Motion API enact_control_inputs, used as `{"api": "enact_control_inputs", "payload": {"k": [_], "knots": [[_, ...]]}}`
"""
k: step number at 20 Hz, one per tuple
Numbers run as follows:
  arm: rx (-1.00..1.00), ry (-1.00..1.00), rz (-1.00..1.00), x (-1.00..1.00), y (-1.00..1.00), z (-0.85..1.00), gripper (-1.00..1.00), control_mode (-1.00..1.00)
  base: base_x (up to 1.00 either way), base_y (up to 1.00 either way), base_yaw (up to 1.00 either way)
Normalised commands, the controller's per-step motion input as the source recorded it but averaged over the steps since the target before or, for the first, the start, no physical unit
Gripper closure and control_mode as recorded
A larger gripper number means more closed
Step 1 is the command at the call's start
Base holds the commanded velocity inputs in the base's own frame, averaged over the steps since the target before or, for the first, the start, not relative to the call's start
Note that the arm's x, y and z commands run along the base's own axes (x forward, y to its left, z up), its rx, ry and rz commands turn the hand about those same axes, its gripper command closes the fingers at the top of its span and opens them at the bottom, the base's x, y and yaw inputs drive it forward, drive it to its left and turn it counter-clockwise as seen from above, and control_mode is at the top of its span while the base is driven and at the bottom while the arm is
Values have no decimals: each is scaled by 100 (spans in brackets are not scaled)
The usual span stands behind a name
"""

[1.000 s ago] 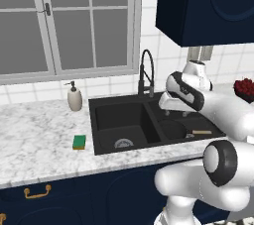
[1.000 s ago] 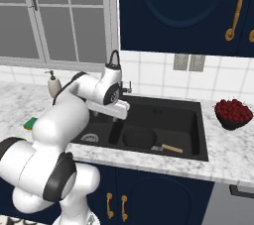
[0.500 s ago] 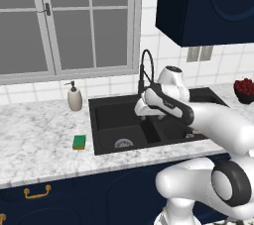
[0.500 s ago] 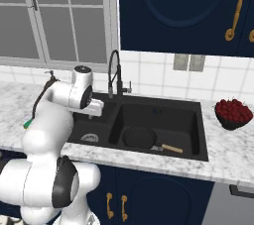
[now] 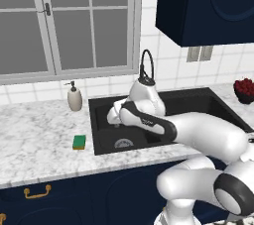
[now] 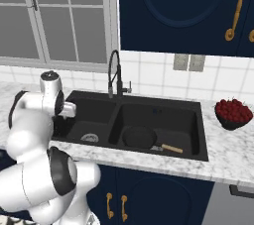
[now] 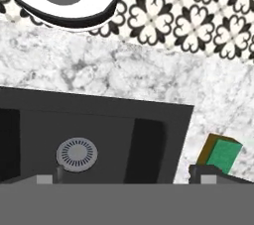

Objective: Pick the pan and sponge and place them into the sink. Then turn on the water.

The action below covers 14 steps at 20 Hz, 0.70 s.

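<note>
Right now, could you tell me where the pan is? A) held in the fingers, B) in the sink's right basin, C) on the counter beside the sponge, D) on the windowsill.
B: the pan lies flat in the right basin of the sink, its wooden handle pointing right.

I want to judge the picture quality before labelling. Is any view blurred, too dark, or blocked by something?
Left base view: sharp and evenly lit, but the white arm covers much of the sink; the sponge shows clearly. Right base view: sharp; the pan is black on a black basin, so its rim is hard to trace. Hand view: sharp, no glare; the sponge is partly behind a fingertip.
</note>
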Motion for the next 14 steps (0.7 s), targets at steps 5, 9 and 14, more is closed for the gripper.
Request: {"api": "enact_control_inputs", "payload": {"k": [5,9,14], "knots": [[-2,0,0,5,100,-3,-100,-100,0,0,0],[-13,3,0,6,97,1,-100,-100,0,0,0],[-20,32,-2,7,47,14,-100,-100,0,0,0]]}}
